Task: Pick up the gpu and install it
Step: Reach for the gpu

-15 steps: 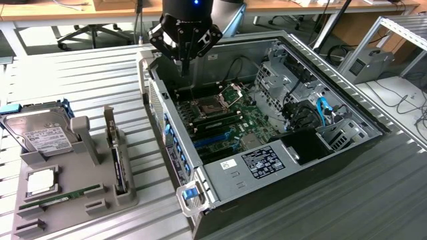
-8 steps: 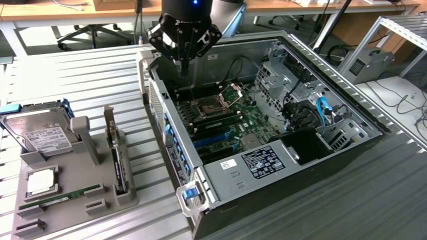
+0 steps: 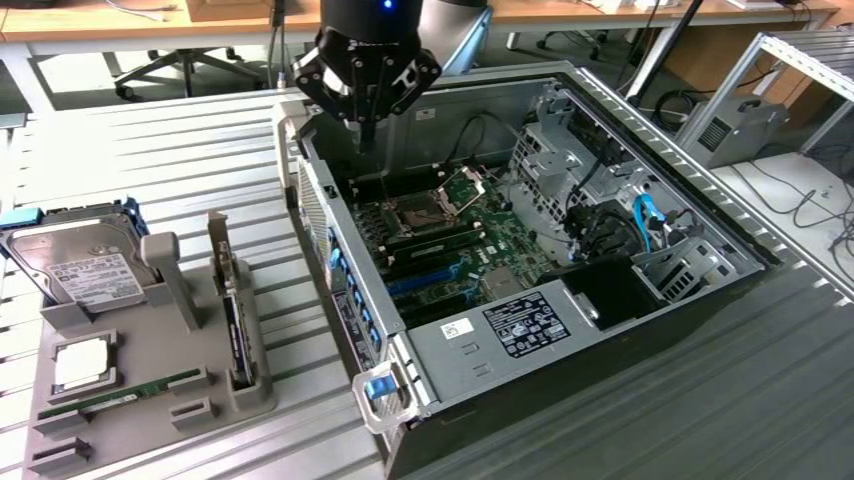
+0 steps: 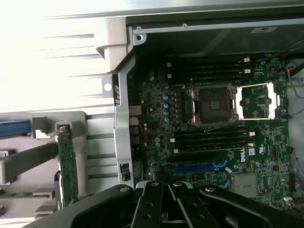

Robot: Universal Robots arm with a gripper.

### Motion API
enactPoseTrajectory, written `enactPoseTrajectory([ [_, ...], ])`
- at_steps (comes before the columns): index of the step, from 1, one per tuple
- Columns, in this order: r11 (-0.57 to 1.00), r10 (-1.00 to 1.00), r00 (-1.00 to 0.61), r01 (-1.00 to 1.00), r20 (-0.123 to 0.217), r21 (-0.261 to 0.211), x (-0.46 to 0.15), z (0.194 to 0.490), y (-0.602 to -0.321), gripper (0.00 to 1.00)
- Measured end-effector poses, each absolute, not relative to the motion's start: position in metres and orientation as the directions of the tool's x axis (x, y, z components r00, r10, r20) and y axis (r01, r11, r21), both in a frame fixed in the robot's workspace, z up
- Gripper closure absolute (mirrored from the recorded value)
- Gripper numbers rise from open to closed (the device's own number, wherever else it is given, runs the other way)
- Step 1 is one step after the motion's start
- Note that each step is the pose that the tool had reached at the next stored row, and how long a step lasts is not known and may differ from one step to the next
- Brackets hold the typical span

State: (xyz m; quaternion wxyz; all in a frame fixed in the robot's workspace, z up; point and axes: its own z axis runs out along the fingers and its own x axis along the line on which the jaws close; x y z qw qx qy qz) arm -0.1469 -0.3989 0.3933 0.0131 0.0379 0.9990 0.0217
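From my station I see the claw (image 3: 364, 143) closed tight with nothing in it, its fingertips drawn together into a point. It hangs over the open computer case (image 3: 447, 365), near the corner farthest from the exterior camera and on that view's left. Through the wrist camera the claw (image 4: 166, 190) looks down on the motherboard (image 4: 213, 142), with the bare CPU socket (image 4: 213, 105) just beyond its tips. The gpu (image 3: 240, 330) is not in the machine. It stands on edge in a slot of the gray holder (image 3: 134, 420), which sits on the bench (image 3: 160, 150) to the exterior view's left of the case, well apart from the claw. In the wrist picture the gpu (image 4: 68, 164) shows its green board side, upright beside the case's outer wall. The holder also carries a hard drive (image 3: 87, 270) and a thin RAM stick (image 3: 120, 395).
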Motion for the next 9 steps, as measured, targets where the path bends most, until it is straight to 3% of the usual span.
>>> enactPoseTrajectory([
  [9, 0.996, 0.076, -0.997, 0.075, -0.024, 0.044, -0.1491, 0.3933, -0.3989, 0.89],
])
